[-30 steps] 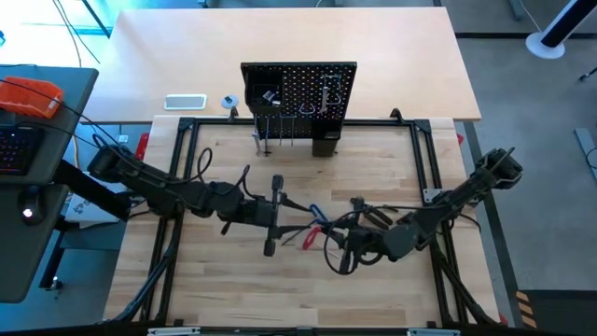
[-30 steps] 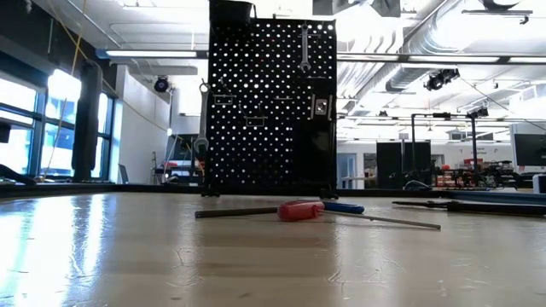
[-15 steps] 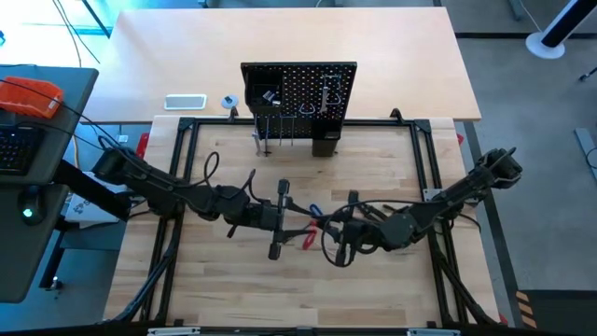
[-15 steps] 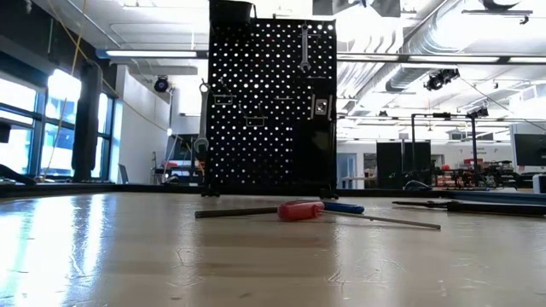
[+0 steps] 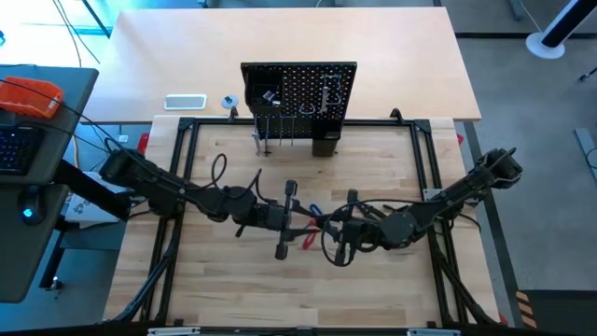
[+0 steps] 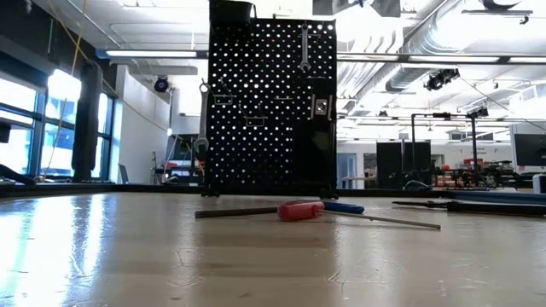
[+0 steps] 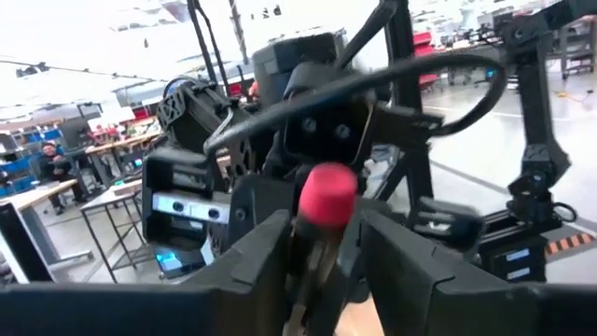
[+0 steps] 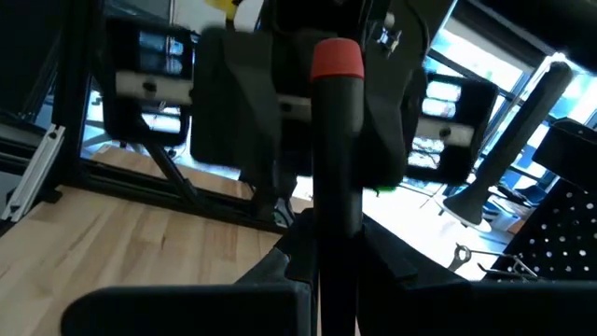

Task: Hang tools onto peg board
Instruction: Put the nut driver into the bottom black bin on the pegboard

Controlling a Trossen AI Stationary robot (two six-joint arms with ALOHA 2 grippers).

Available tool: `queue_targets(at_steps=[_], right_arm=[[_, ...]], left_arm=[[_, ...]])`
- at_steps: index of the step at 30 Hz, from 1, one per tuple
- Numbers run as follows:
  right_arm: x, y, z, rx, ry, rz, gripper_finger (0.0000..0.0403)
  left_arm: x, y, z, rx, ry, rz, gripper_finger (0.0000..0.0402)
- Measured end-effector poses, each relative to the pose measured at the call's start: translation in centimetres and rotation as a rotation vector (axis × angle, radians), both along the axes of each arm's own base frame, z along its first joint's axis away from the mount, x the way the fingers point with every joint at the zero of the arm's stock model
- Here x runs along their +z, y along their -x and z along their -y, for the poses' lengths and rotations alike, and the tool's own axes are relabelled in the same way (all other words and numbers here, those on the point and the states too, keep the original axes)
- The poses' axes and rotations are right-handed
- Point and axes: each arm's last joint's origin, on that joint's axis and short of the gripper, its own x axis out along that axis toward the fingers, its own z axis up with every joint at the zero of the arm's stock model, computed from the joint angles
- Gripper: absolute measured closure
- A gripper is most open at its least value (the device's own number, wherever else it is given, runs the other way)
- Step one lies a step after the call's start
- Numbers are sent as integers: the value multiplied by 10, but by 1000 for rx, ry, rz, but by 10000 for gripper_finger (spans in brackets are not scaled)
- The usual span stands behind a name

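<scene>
— What's the bench like from where you sit?

— I see a wooden table (image 5: 233,289) with a black frame (image 5: 182,168) round its edges. The peg board (image 6: 271,107) stands upright at the far edge, middle, with a wrench (image 6: 305,47) hanging high on it. On the wood in front of it lie a red-handled screwdriver (image 6: 299,210) and a blue-handled key (image 6: 343,207), touching or nearly so; their shafts point opposite ways. A dark tool (image 6: 469,205) lies off to the side.

— And the room?

— It's a big workshop: tall windows on one side, pipes and light strips overhead, benches far back. A person (image 7: 51,161) sits at a desk well beyond the table.

— Where are your arms?

— Both reach in high from their own sides and meet near the table's centre, in front of the board. The left gripper (image 5: 297,222) and right gripper (image 5: 328,231) face each other, just apart.

— Is either holding anything?

— The right one is clenched on a black red-capped tool (image 8: 336,140), which stands straight out of its jaws toward the left arm. On my left wrist camera the red cap shows right in front of that gripper, flanked by it — whether the left has actually clamped on, I can't tell.

— So where do the tools stand?

— There's one wrench on the board, one tool in the air between the grippers, and the rest are on the wood.
</scene>
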Motion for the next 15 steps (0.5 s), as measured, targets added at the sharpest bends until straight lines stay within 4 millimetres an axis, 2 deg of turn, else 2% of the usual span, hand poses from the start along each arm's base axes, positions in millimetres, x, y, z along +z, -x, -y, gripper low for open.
queue_targets(at_steps=[3, 15], right_arm=[[-1, 0, 0, -1, 8, -3, 375], [-1, 0, 0, -19, 16, -6, 375]], left_arm=[[-5, -3, 1, -7, -2, -3, 291], [-2, -4, 0, -9, -25, 44, 332]])
